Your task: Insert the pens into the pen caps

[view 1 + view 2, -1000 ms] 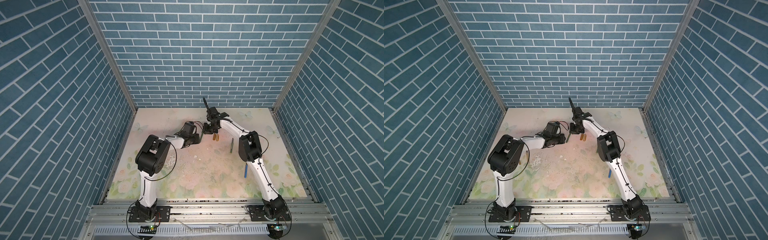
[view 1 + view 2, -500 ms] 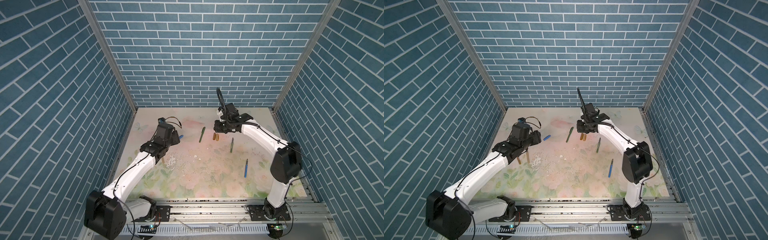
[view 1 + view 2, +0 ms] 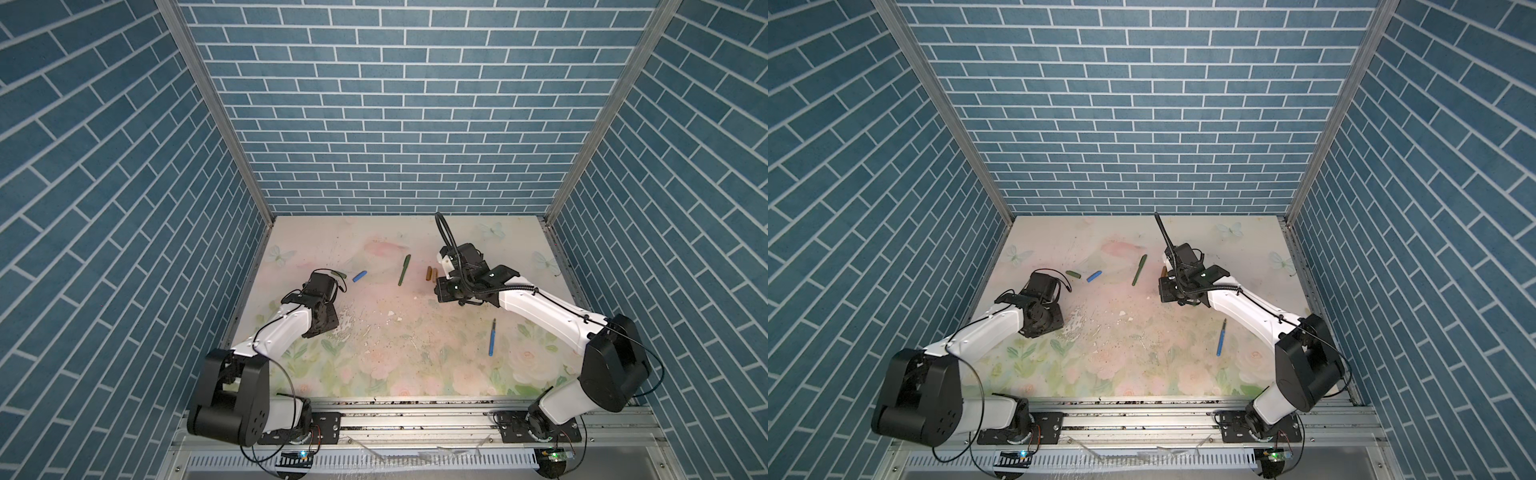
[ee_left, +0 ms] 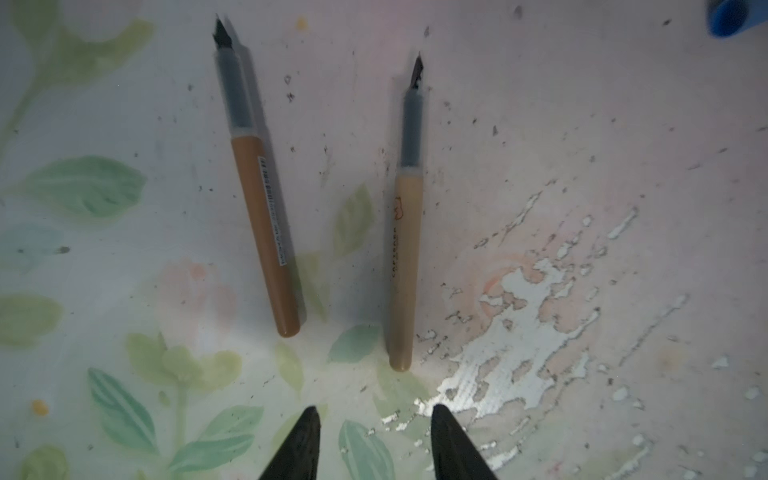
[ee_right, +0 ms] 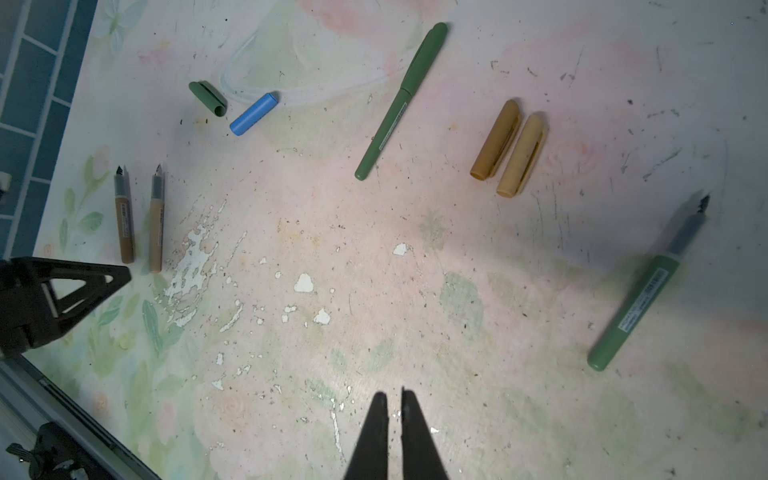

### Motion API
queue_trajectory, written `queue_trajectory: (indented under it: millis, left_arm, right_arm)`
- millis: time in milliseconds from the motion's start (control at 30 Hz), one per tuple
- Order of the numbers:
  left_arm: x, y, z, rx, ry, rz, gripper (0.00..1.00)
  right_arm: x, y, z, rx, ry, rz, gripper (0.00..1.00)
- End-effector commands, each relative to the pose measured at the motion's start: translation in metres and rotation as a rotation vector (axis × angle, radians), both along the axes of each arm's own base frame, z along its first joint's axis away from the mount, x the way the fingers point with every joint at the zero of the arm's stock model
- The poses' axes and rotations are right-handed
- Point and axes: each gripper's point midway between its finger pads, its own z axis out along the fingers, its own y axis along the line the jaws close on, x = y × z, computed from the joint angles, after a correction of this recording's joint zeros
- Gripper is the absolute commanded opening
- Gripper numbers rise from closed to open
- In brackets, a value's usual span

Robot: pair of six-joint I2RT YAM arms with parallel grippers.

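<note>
**Left arm's lined up on the tan pen, just hasn't grabbed it**

So the left gripper sits low over the table with its fingers spread and nothing between them. The tan pen lies just ahead, butt end closest and nib pointing away. Its long axis runs pretty much straight out from the gripper, and the gap between the fingers sits crosswise to the barrel. Looks to me like a short push forward and down would do it. The orange-brown pen lies alongside, near-parallel but not touching, so I'd watch that a finger doesn't nudge it.

In both top views the left arm is folded up by the table's left edge, wrist tipped down. The right arm reaches toward the back middle. The right gripper has its fingers pressed nearly together, holding nothing. The tan cap and amber cap lie touching ahead of it, so that arm's nearer for the cap.

Elsewhere there's a capped green pen, a bare green pen and a blue pen. The green cap lies just beside the blue cap.
</note>
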Motion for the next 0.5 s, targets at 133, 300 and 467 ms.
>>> queue_trajectory:
  millis: [133,300,467]
  left_arm:
    - [0.019,0.003,-0.010,-0.008,0.025,-0.011,0.35]
    - [0.031,0.004,-0.012,-0.011,0.024,-0.017,0.35]
    - [0.036,0.005,-0.025,-0.017,0.065,-0.019,0.29]
  right_arm:
    - [-0.002,0.002,0.023,0.061,-0.067,0.011,0.06]
    - [-0.002,0.004,0.022,0.059,-0.063,0.016,0.06]
    - [-0.002,0.005,0.024,0.064,-0.068,0.021,0.05]
